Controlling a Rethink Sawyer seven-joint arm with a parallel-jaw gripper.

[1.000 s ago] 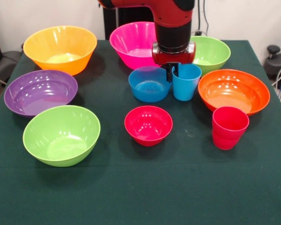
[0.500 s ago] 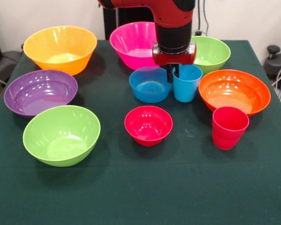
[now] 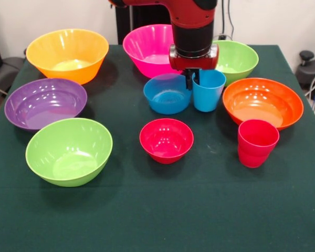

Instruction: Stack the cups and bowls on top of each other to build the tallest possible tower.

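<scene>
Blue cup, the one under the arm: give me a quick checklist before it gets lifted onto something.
1. Fingers at the blue cup rim, one seemingly inside, one outside: ok.
2. Gripper closed firmly on the wall: ok.
3. Cup upright: ok.
4. Clearance from the small blue bowl: not ok, they look touching or nearly so.
5. Small red bowl open and unobstructed as a landing spot: ok.
6. Red cup standing clear of the path: ok.
</scene>
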